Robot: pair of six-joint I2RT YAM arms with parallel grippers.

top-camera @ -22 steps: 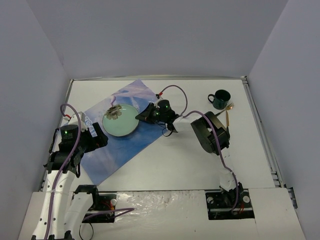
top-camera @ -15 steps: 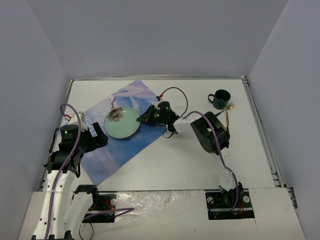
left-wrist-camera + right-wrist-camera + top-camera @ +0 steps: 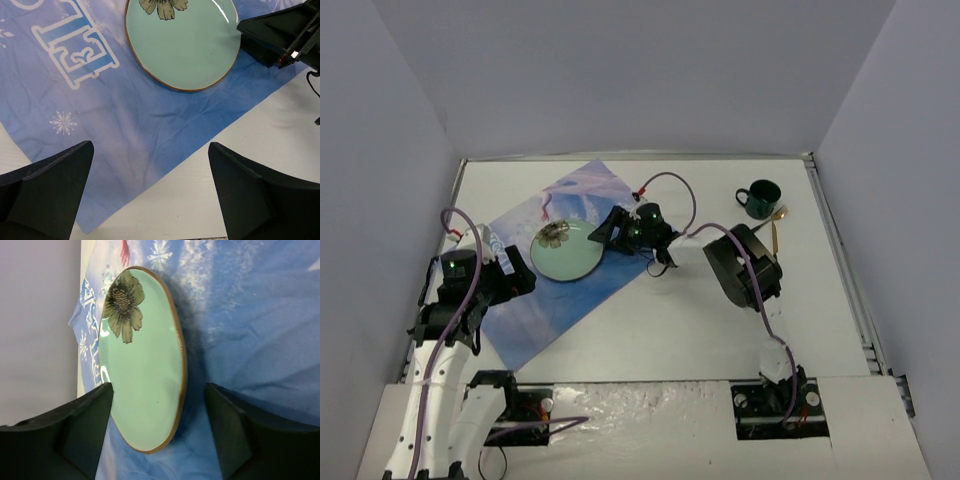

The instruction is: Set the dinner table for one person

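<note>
Entry: place setting, plate stage.

- Right gripper (image 3: 159,387): fingers apart, nothing clamped. The green flowered plate (image 3: 142,380) lies directly ahead of them, its near rim in line with the gap between them. Neither view shows clearly whether either finger touches that rim; probably not.
- Left gripper (image 3: 151,147): fingers fully apart and empty, hanging over the near part of the blue placemat (image 3: 150,115). The plate is ahead of these fingers, towards their far side, and the right gripper shows beyond it.
- Dinner table surface (image 3: 670,320): white, with a thin metal rim. It lies under both sets of fingers and carries everything. The placemat sits askew on the left half, with the plate flat on it.
- Dark mug (image 3: 760,198) and spoon (image 3: 776,232): well apart from the right fingers, behind the right wrist towards the far right corner. The spoon lies just beside the mug.

Judgement: the plate placement looks complete and the release is the step in hand. Mug and cutlery are not yet at the setting.

Next move calls for: backing the right fingers straight away from the rim without nudging the plate or rucking the mat. The right arm then swings round to the mug or spoon. The spoon lies flat, so it needs a low, narrow pinch.
</note>
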